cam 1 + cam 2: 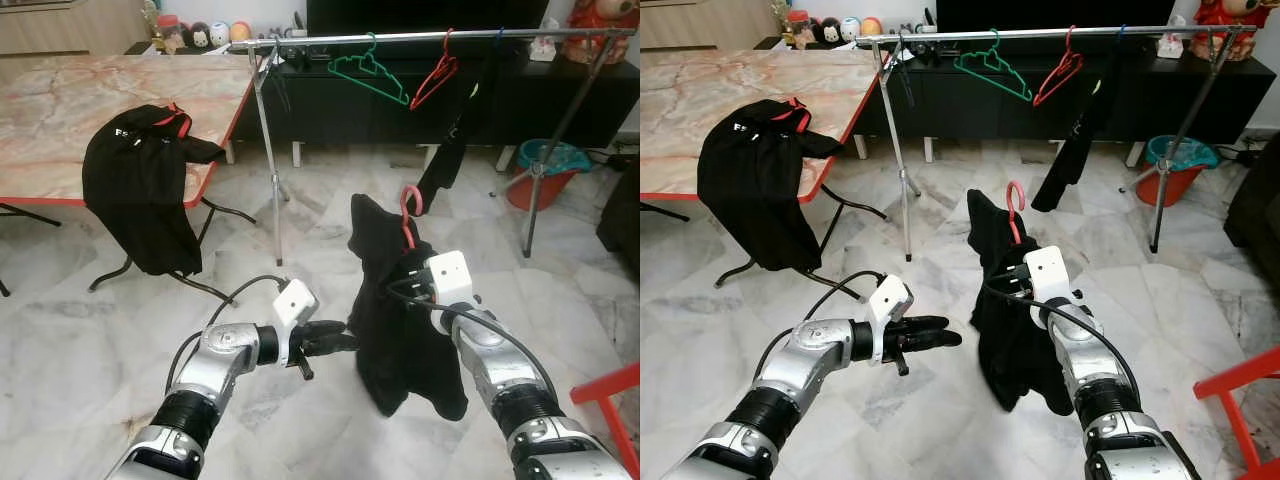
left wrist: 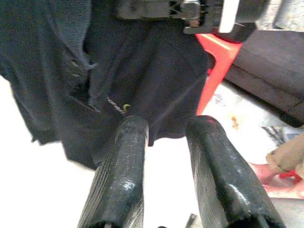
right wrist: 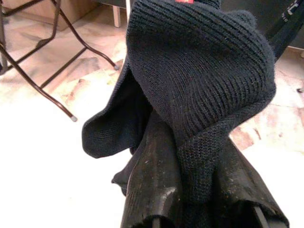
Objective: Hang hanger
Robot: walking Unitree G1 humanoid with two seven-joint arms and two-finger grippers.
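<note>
Both grippers hover low: left gripper (image 1: 335, 338) narrowly parted, empty; right gripper (image 1: 405, 290) clamps a black garment (image 1: 395, 330) on a red hanger (image 1: 408, 212). Beyond stand the rail (image 1: 400, 38) and table (image 1: 100, 90).

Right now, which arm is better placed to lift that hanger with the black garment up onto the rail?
Right. The right gripper already holds the black garment on its red hanger; the left gripper is beside it, holding nothing. The rail lies ahead.

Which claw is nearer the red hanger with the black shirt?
Right. The right claw grips the shirt just below the red hanger, holding both up. The left claw hovers open beside the shirt's lower part, apart from it, farther from the hanger.
</note>
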